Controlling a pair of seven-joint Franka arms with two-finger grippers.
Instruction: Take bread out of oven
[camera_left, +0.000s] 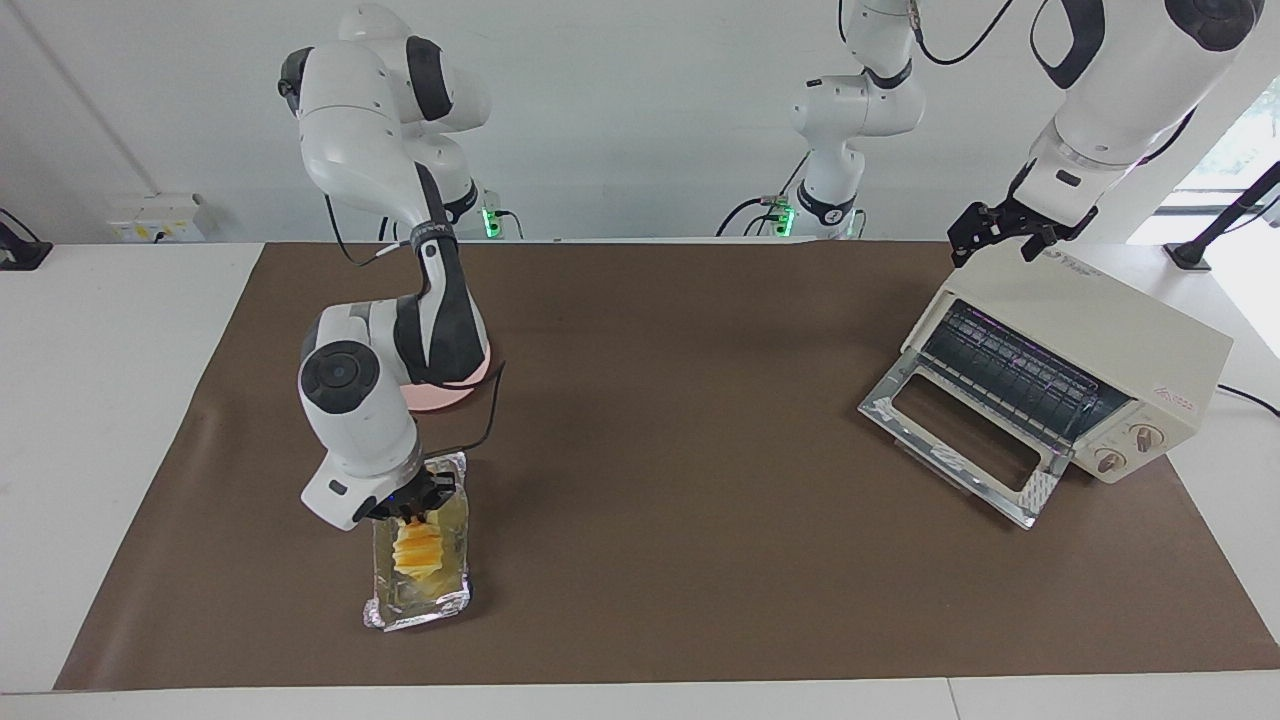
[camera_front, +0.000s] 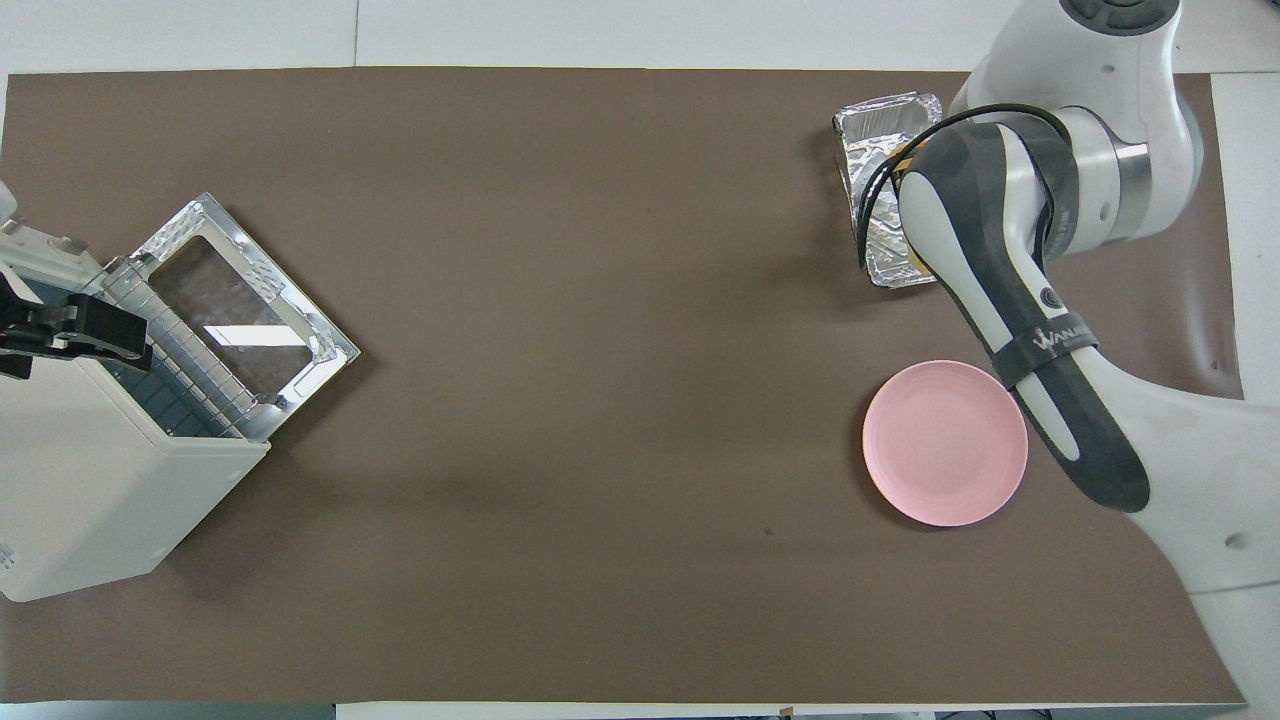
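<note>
The bread (camera_left: 420, 555) hangs tilted from my right gripper (camera_left: 413, 508), which is shut across its middle over the crinkled foil tray (camera_left: 385, 612). In the overhead view the tray's bare foil shows (camera_front: 880, 125) and the right arm hides the bread. The cream oven (camera_left: 1080, 335) stands at the left arm's end of the table with its glass door (camera_left: 960, 450) dropped open and its wire rack bare. It also shows in the overhead view (camera_front: 90, 480). My left gripper (camera_left: 992, 238) waits at the oven's top edge, also seen in the overhead view (camera_front: 60, 335).
A pink plate (camera_front: 945, 442) lies nearer to the robots than the foil tray, partly under the right arm in the facing view (camera_left: 455, 395). A brown mat (camera_left: 680, 400) covers the table. A power cable runs from the oven off the table.
</note>
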